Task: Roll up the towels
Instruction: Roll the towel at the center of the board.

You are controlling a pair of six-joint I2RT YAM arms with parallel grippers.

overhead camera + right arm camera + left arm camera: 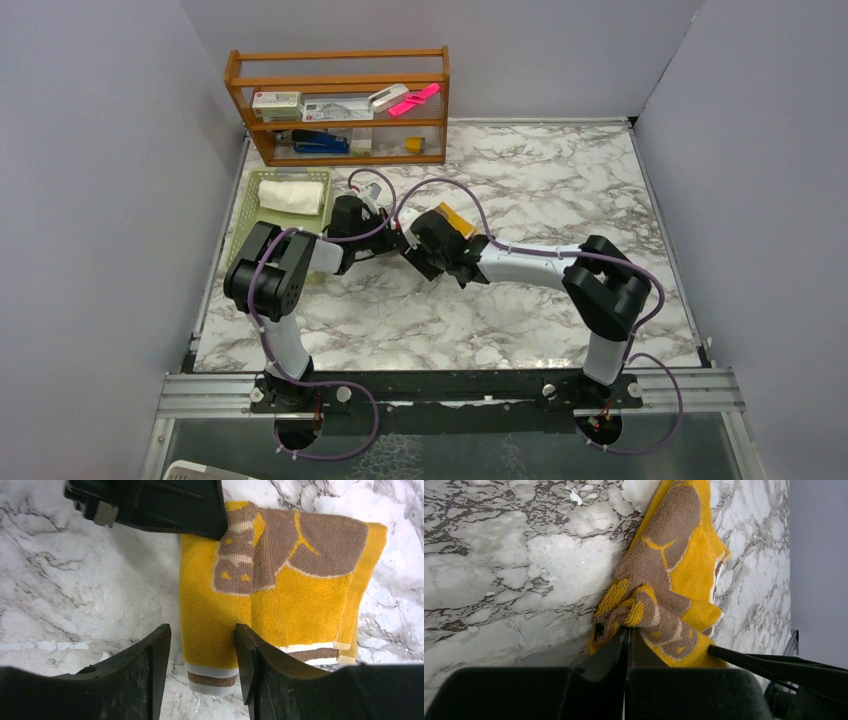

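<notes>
Yellow towel (300,595): at centre, partly folded, one bunched corner clamped in the closed jaws of the left gripper (626,633). Right gripper (202,665): jaws apart, poised over the towel's edge, holding nothing. White towel (292,195): rolled, in basket (290,174), far left. Step judged: starting the yellow towel's roll. The next move likely calls for the right jaws to pinch that edge and turn it over evenly

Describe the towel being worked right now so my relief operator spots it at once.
Start at the marble table, then look to its middle, right of the green basket. The yellow towel lies there: mustard terry with a brown bear face, unlike the plain white towel inside the basket.
</notes>
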